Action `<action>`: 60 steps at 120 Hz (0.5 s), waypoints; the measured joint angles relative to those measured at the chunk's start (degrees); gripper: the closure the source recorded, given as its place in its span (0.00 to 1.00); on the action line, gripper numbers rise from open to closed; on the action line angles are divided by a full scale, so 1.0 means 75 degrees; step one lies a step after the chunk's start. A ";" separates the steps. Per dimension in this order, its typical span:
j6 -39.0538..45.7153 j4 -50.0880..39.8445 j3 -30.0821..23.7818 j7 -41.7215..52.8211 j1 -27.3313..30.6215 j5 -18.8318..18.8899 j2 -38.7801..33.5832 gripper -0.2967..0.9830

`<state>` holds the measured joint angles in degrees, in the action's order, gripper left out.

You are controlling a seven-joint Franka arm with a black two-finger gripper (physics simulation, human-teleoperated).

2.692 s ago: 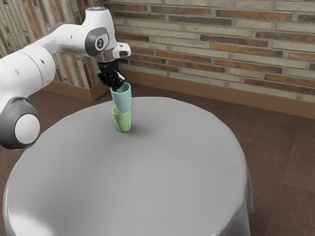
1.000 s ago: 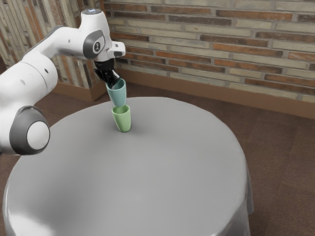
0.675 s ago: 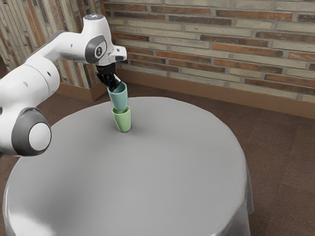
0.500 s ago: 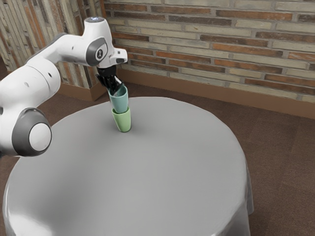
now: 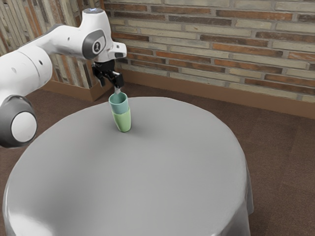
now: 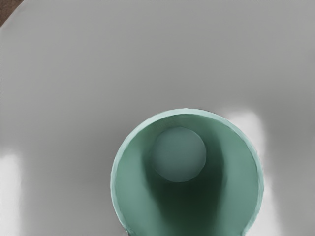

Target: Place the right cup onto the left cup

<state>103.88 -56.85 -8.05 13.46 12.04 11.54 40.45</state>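
Downward: gripper [image 5: 109,84], fingers [image 5: 118,81] apart | beneath: teal cup [image 5: 119,107] inside green cup [image 5: 123,122]

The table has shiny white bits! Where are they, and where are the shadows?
Exterior view: white glare on the table near the lower-left corner, faint shadow beside the green cup. Wrist view: white glare on the table on both sides of the blue-green cup, dark shadow inside it.

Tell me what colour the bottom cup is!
The bottom cup is light green; it shows best in the exterior view.
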 joint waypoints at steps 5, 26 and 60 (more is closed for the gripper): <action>0.0009 -0.0518 0.0002 -0.0027 -0.0019 -0.0007 -0.0469 0.27; 0.0026 -0.2721 -0.0016 -0.0178 -0.0100 -0.0043 -0.2415 0.25; -0.0820 -0.4506 0.0015 -0.0320 -0.0021 -0.0232 -0.4471 0.24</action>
<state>97.73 -90.64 -7.93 11.06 11.89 9.80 6.92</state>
